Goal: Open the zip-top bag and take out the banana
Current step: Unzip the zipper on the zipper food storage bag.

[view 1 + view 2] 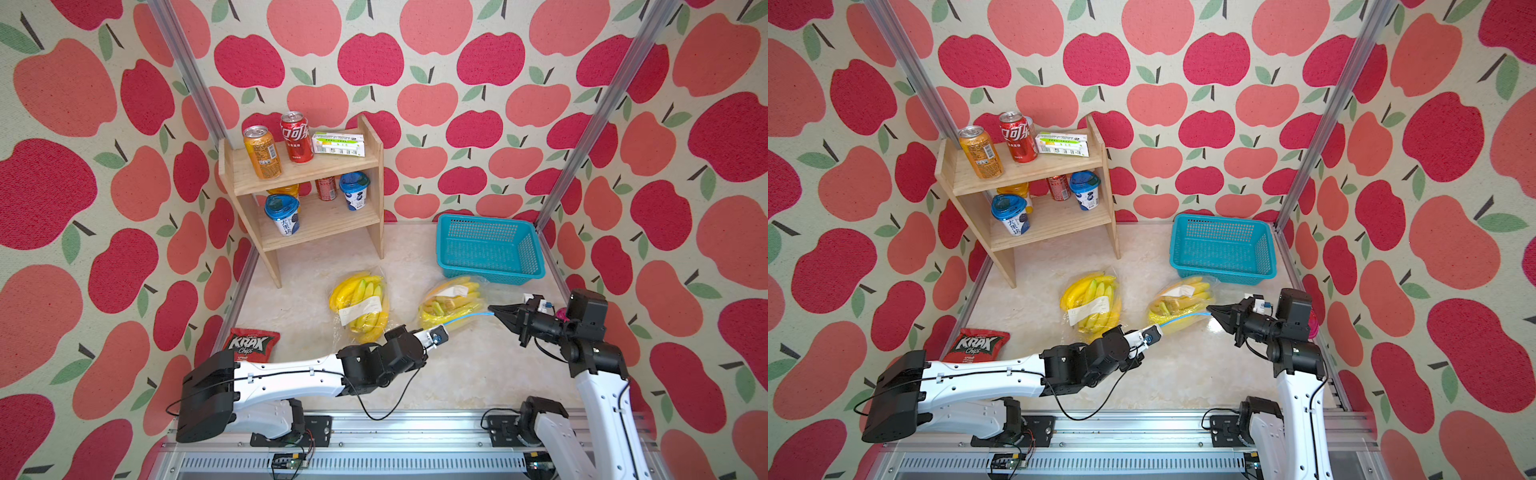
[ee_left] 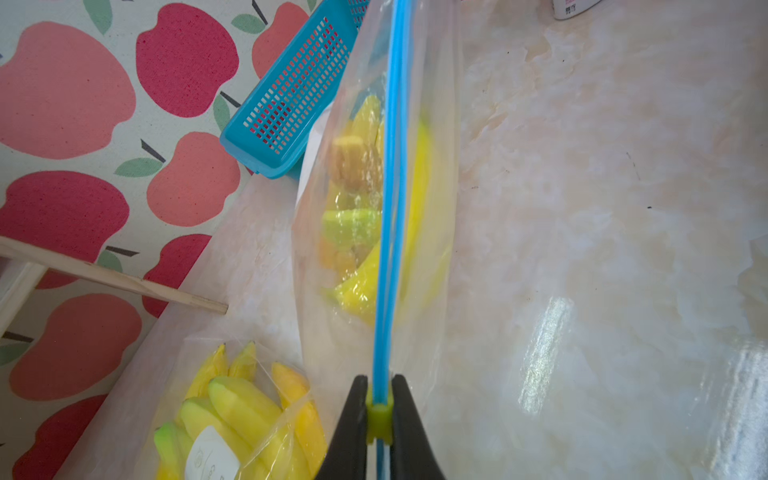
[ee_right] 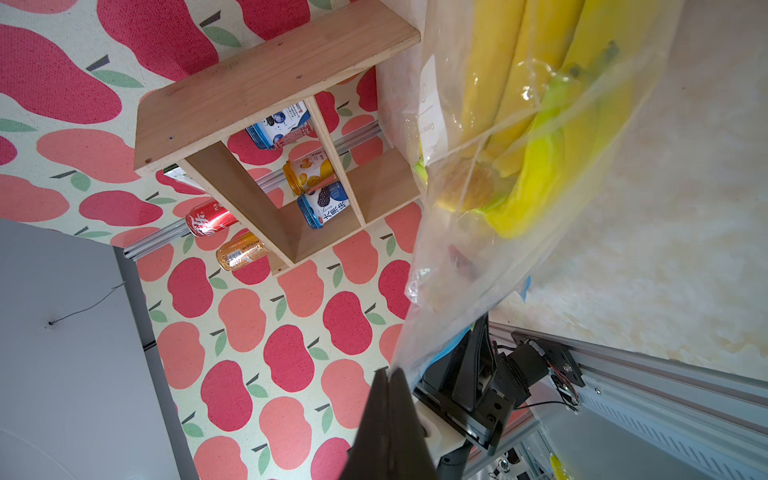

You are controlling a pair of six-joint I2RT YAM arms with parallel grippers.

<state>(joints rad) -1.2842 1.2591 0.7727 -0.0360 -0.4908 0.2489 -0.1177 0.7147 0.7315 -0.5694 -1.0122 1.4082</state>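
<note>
A clear zip-top bag (image 1: 453, 301) (image 1: 1183, 303) holding a bunch of yellow bananas (image 3: 540, 104) hangs stretched between my two grippers, in front of the basket. Its blue zip strip (image 2: 392, 187) runs taut from one gripper to the other. My left gripper (image 1: 445, 327) (image 2: 379, 386) is shut on the green slider (image 2: 379, 415) at the near end of the zip. My right gripper (image 1: 491, 310) (image 3: 388, 374) is shut on the bag's far corner by the zip. In the left wrist view the bananas (image 2: 361, 232) show blurred through the plastic.
A second clear bag of bananas (image 1: 361, 305) lies to the left of the held bag. A teal basket (image 1: 488, 249) stands at the back right. A wooden shelf (image 1: 307, 166) with cans and cups stands at the back left. A chips bag (image 1: 249, 343) lies at the left wall.
</note>
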